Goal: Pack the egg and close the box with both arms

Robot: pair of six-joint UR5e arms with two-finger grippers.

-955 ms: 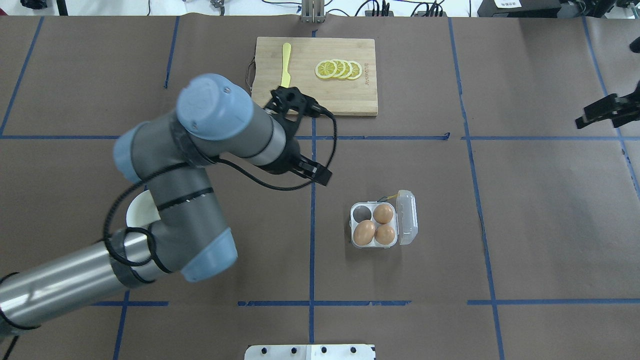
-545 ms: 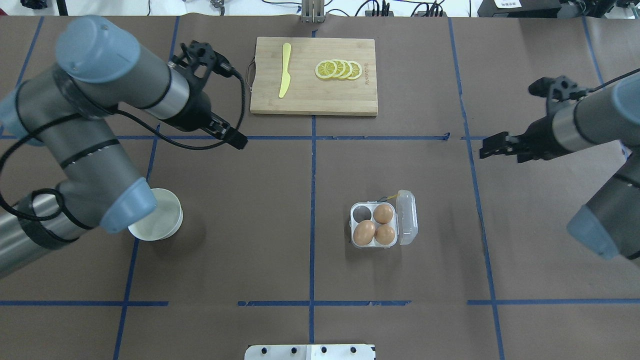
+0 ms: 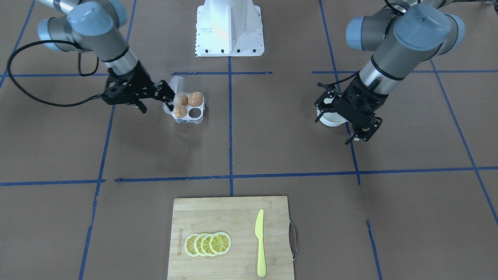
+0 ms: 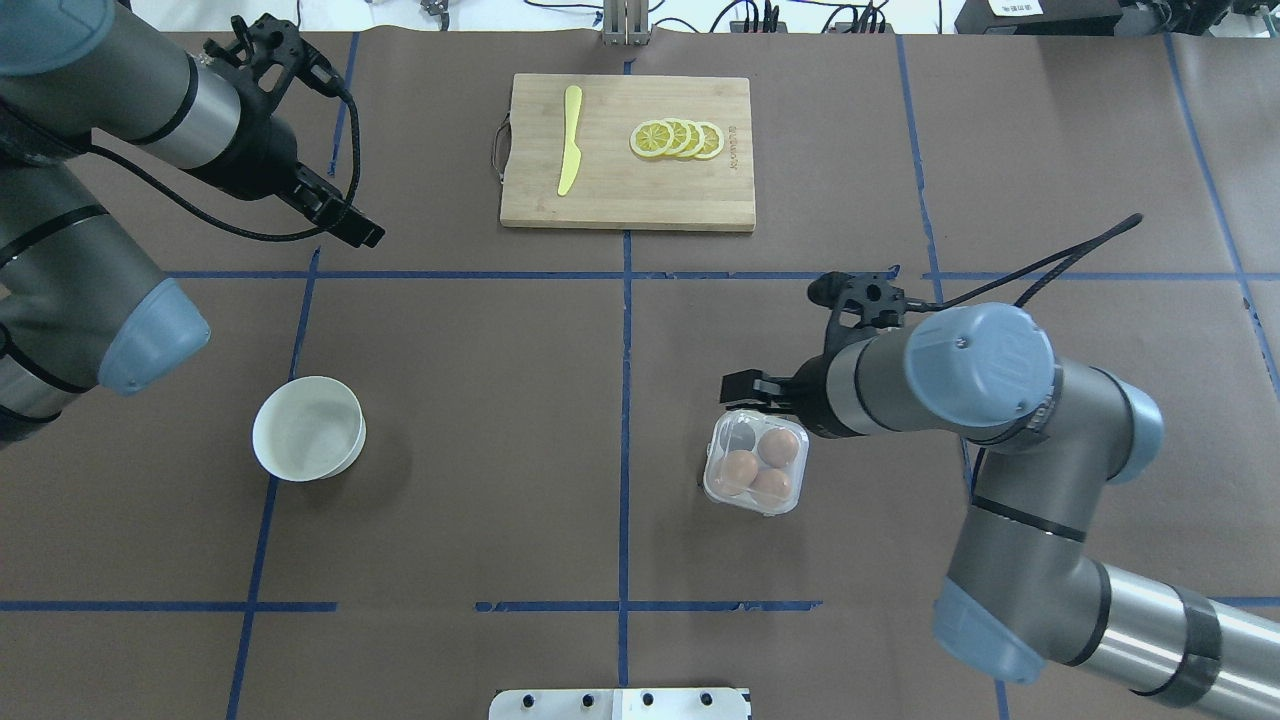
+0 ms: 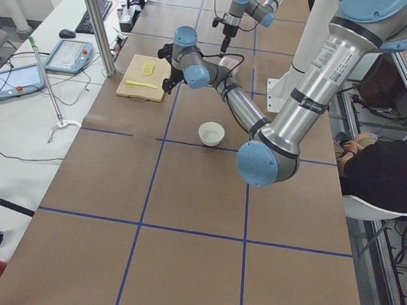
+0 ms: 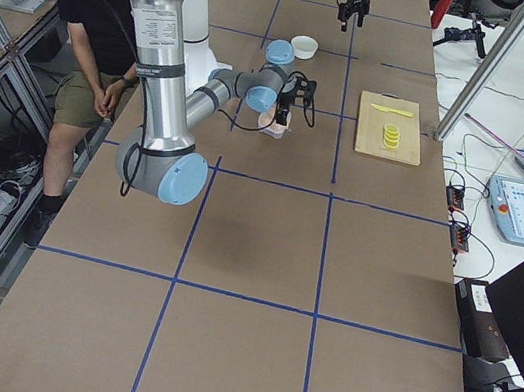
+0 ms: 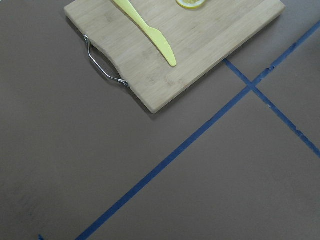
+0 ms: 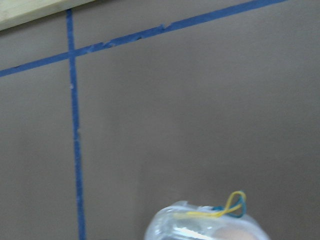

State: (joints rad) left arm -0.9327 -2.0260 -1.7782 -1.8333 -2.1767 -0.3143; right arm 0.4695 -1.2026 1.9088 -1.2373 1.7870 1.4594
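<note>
The clear box (image 4: pixel 755 465) stands right of the table's middle with three orange-brown eggs (image 4: pixel 741 468) in it and one cell bare. Its lid (image 3: pixel 177 82) is swung over the cells and, in the front-facing view, is still tilted up. My right gripper (image 4: pixel 738 384) is at the box's far edge against the lid (image 3: pixel 167 97); its jaws stand wide open. The box's edge, with a yellow rubber band, shows low in the right wrist view (image 8: pixel 205 227). My left gripper (image 4: pixel 362 236) hangs empty at the far left with its fingers apart (image 3: pixel 360 136).
A white bowl (image 4: pixel 308 428) stands at the left. A wooden cutting board (image 4: pixel 628 190) at the far middle carries a yellow knife (image 4: pixel 570 140) and lemon slices (image 4: pixel 678 138). Blue tape lines cross the brown table.
My left arm has drawn back to the far left. My right arm has come in from the right and swung the lid over the eggs; the box has shifted a little.
</note>
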